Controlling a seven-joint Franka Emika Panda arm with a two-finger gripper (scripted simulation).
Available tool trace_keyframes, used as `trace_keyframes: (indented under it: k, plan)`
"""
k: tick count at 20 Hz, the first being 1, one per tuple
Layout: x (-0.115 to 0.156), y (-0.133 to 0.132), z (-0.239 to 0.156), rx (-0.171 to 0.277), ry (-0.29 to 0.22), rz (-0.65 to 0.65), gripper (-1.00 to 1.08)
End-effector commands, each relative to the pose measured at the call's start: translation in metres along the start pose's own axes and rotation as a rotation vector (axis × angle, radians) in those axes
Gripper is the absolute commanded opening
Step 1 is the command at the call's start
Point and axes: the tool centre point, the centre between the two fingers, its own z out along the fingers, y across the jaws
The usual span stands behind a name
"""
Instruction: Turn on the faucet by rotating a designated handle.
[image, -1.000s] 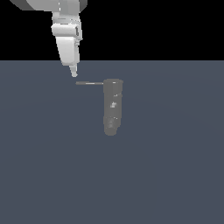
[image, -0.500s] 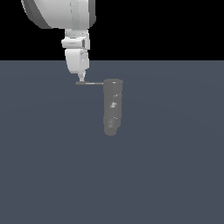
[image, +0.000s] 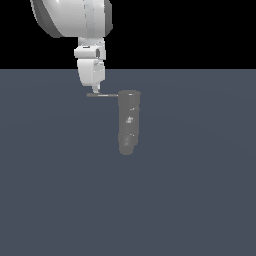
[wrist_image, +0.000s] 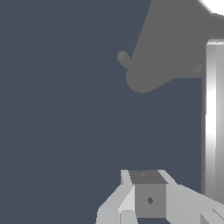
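The faucet (image: 129, 122) is a dark grey ringed cylinder standing on the grey floor in the exterior view. Its handle (image: 102, 95), a thin dark rod, sticks out from the top toward the exterior view's left. My gripper (image: 96, 91) hangs tip-down right over the rod's outer part, touching or nearly touching it, with its fingers together. In the wrist view the shut fingers (wrist_image: 148, 192) sit in the foreground, the faucet (wrist_image: 175, 48) lies beyond them, and a long pale bar (wrist_image: 212, 118), apparently the handle, runs alongside the fingers.
A flat grey floor (image: 60, 190) spreads all around the faucet. The bulky white arm (image: 75, 20) looms above the gripper against a black background.
The gripper has shifted toward the exterior view's right and slightly down, arriving over the handle's outer part. The handle and faucet have not moved.
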Motion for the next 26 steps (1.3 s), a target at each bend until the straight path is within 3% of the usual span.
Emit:
trace_keyframes:
  k: [1, 26]
  plan:
    - [0.0, 0.0, 0.0, 0.0, 0.0, 0.001, -1.0]
    - [0.002, 0.067, 0.0, 0.0, 0.0, 0.001, -1.0]
